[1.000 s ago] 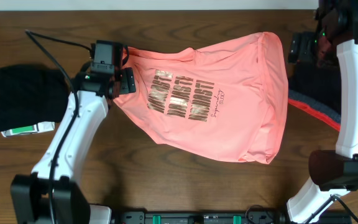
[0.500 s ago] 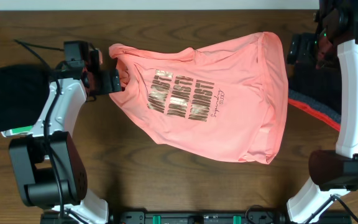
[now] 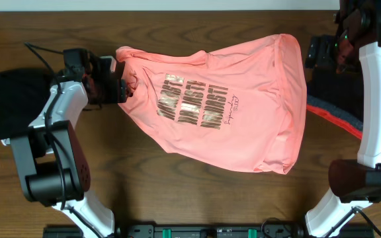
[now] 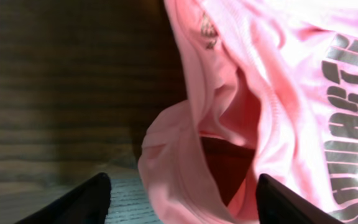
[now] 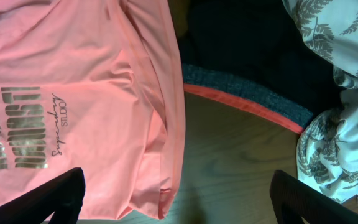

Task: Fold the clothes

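Left end effector (image 4: pixel 182 199) part-open, empty, straddling bunched edge of pink T-shirt (image 4: pixel 278 74) just ahead, probably neckline. Pinch low, near counter (image 4: pixel 42 93), catching both layers. Right end effector (image 5: pixel 179 199) wide, empty, above the hem.

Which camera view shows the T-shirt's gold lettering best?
The overhead view: the whole gold lettering lies unobstructed on the pink T-shirt. The left wrist view catches only a few letters at its right edge; the right wrist view shows line ends and the small script.
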Available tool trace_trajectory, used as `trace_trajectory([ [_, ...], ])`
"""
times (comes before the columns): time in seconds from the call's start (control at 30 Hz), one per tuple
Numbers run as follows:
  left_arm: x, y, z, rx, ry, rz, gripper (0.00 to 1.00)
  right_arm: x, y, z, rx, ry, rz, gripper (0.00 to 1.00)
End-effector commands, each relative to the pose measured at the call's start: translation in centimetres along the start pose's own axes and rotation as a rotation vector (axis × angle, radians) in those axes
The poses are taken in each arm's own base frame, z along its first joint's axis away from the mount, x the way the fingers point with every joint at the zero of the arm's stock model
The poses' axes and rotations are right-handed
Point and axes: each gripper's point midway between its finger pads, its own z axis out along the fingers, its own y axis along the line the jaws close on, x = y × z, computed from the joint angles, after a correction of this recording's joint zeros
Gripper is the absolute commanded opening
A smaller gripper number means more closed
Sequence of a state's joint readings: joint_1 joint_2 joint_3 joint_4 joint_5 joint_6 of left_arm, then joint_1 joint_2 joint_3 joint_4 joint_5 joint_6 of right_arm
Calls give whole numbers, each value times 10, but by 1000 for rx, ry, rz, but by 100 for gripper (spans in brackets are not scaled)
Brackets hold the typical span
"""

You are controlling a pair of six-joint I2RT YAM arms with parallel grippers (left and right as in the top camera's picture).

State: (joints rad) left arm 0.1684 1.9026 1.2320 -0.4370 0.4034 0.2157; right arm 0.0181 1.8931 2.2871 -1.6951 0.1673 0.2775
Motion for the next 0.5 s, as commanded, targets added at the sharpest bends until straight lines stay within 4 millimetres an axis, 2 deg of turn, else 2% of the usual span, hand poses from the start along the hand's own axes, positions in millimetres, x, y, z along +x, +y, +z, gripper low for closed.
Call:
trace_trajectory([
  [0.0,12,-7,15,68,39,-2,58,1,-1,-5,-6,-10,-3,93],
  [0.07,16,-7,19,73,55,-17,38,1,-1,-5,-6,-11,-3,93],
  [0.1,17,-9,19,81,61,-20,21,1,-1,-6,-6,-11,-3,93],
  [0.13,18,-11,19,97,63,-29,9,1,-1,-6,-6,-11,-3,93],
  [0.23,13,-25,11,167,47,-102,6,1,-1,-6,-6,-11,-3,93],
  [0.33,8,-36,-7,194,39,-213,6,1,-1,-6,-6,-11,-3,93],
  [0.47,7,-43,-49,166,37,-433,6,1,-1,-5,-6,-11,-17,93],
])
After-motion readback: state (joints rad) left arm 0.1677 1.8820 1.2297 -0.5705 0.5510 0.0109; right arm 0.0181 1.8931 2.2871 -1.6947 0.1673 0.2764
